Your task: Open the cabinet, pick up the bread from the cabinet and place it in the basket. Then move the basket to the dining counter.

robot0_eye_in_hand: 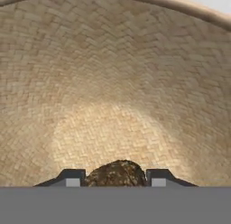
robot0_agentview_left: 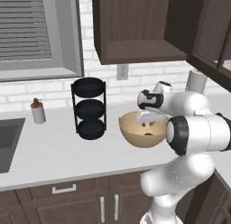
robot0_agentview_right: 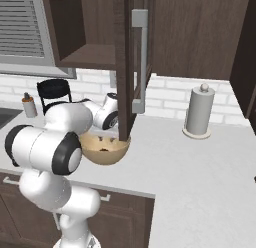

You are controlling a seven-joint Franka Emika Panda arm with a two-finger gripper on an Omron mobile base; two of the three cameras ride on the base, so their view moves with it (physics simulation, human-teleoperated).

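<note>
While the hand (robot0_eye_in_hand: 115,180) hangs inside the basket (robot0_agentview_left: 135,139), the bread (robot0_eye_in_hand: 116,174) sits between its two dark fingertips (robot0_eye_in_hand: 72,178), low over the woven floor of the bowl. The fingertips stand just to either side of the loaf, part-way open; whether they are pressing it or have just let go I cannot tell, nor whether the bread rests on the basket floor. The basket stands on the worktop (robot0_agentview_left: 49,151) near its front edge, just right of the black three-tier rack (robot0_agentview_left: 89,108) and below the cabinet (robot0_agentview_right: 95,27), whose door (robot0_agentview_right: 131,67) stands open with its bar handle facing out. A paper-towel roll (robot0_agentview_right: 199,112) stands near the back of the worktop to the right, a soap bottle (robot0_agentview_left: 38,111) by the sink (robot0_agentview_left: 9,142) to the left. As a judgement, the bread is light, lumpy and a little yielding, so it wants only a gentle squeeze across its middle and will not roll far in the bowl. The basket looks light and stiff enough to carry, but its round wall is too wide to span; the rim seems the place to take hold, with the bread likely to slide if the bowl tips.
</note>
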